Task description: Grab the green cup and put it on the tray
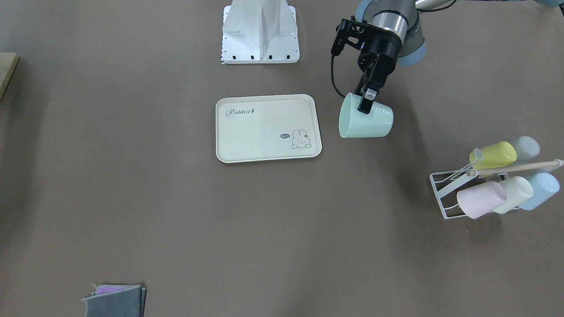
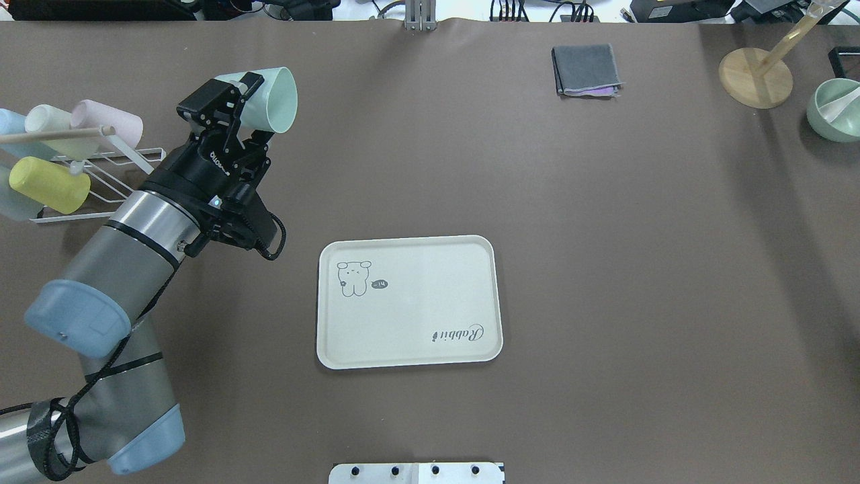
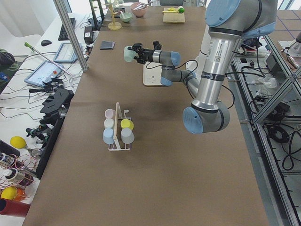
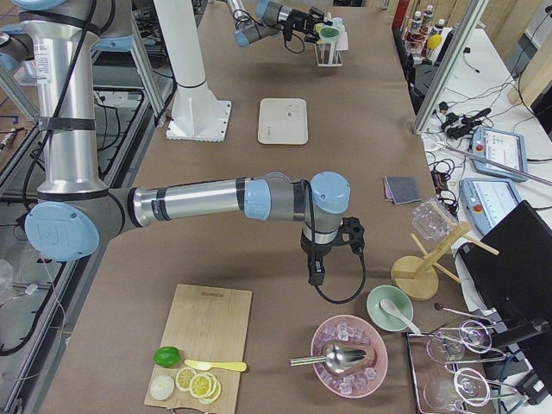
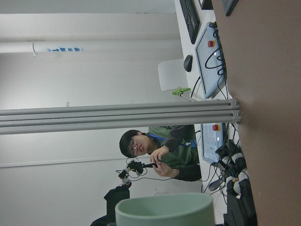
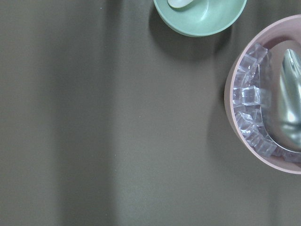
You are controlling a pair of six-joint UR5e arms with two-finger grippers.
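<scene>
Left gripper [image 1: 365, 105] is clamped on the green cup [image 1: 369, 125] around its body. The cup is in the air, on its side, mouth toward the tray [image 1: 269, 156] — just beside it, not over it. Right gripper [image 4: 316, 274] hangs far off — jaws can't be told.

Even, diffuse light from above falls on the matte brown table [image 1: 132, 198], leaving only soft, broad shadows beside the green cup [image 1: 365, 121] and the cup rack [image 1: 456, 179]. The fixed views are sharp (the pale tray [image 2: 410, 302] looks slightly washed out), while the right wrist view shows faint vertical bands of shade across the table.
</scene>
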